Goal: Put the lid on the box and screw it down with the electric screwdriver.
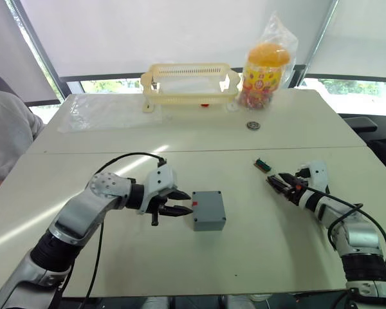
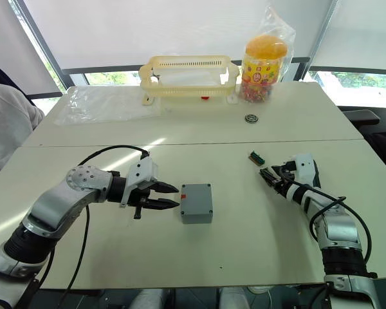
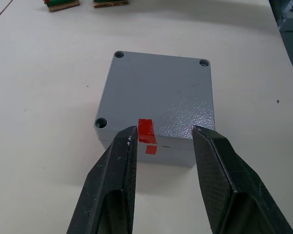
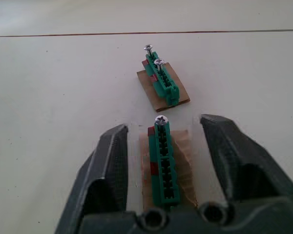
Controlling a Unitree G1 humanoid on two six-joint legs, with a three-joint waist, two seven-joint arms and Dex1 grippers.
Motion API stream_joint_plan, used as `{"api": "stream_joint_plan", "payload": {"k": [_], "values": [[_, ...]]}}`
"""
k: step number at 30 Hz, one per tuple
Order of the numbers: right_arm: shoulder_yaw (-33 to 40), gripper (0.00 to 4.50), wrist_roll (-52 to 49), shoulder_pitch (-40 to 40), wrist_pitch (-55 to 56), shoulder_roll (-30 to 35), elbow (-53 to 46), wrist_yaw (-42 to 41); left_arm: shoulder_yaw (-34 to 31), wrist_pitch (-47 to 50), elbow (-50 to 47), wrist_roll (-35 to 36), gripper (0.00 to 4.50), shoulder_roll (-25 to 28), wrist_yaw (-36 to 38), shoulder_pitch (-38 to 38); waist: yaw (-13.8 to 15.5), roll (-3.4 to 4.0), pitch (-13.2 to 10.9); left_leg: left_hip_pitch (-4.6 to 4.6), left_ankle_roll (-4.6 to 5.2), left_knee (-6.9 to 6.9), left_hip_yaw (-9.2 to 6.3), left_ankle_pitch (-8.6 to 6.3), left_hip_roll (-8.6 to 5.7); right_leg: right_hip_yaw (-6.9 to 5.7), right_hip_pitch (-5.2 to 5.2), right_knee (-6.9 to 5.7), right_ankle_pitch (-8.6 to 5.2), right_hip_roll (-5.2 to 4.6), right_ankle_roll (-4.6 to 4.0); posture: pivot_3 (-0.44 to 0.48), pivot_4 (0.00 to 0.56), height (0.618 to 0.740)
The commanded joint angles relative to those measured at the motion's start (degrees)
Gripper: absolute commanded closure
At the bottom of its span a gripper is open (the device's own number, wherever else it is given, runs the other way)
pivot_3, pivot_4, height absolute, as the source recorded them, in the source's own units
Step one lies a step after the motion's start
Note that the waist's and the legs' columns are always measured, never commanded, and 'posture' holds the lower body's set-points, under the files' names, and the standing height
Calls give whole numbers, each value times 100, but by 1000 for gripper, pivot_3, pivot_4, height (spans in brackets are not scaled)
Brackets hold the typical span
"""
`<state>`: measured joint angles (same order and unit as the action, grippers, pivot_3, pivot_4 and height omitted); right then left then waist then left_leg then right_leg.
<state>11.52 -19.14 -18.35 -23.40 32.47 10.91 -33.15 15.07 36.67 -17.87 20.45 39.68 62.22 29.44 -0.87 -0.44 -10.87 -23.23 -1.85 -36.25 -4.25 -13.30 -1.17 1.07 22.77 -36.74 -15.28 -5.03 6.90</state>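
I am seeing my left gripper (image 3: 161, 134) sitting open beside the box (image 3: 158, 100), lid (image 3: 161, 87) on top, right gripper (image 4: 163, 129) open around a green block (image 4: 162, 163), its bottom hiding.

From the head we look forward and down over the table (image 1: 244, 257) through two eyes; both share the box (image 1: 208, 210) at centre, with the basket (image 1: 190, 82) beyond it. Our left wrist view sits close behind its own fingers (image 3: 112, 180), facing the box at near range. Our right wrist view looks closely along its fingers (image 4: 105, 170) at green connector strips (image 4: 162, 161), on the box's right side.
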Motion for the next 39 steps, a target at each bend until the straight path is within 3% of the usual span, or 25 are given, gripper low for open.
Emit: {"api": "stream_joint_plan", "payload": {"k": [1, 20, 24, 25, 39], "values": [[142, 2242, -12, -37, 97, 44, -241, 20, 27, -105, -37, -30, 2748, -24, 11, 16, -1, 0, 0, 0, 0, 0, 0, 0, 0, 0, 0, 0, 0, 0, 0, 0, 150, 740], [207, 2242, -164, -76, 177, -46, -295, 7, 111, -154, -47, -126, 2748, -6, 64, -79, 0, 0, 0, 0, 0, 0, 0, 0, 0, 0, 0, 0, 0, 0, 0, 0, 150, 740], [183, 4189, -152, -85, 200, -55, -278, 11, 128, -170, -52, -127, 2748, 15, 75, -112, 0, 0, 0, 0, 0, 0, 0, 0, 0, 0, 0, 0, 0, 0, 0, 0, 150, 740], [176, 4455, -147, -87, 206, -56, -270, 11, 130, -171, -51, -127, 2748, 17, 78, -113, 0, 0, 0, 0, 0, 0, 0, 0, 0, 0, 0, 0, 0, 0, 0, 0, 150, 740], [394, 4455, -347, -67, 28, 10, -811, 193, -77, -84, -70, 32, 2748, 50, 123, -84, 2, 0, 0, 0, 0, 0, -1, 0, 0, 0, 1, -1, 0, 0, 0, 0, 150, 740]]}}
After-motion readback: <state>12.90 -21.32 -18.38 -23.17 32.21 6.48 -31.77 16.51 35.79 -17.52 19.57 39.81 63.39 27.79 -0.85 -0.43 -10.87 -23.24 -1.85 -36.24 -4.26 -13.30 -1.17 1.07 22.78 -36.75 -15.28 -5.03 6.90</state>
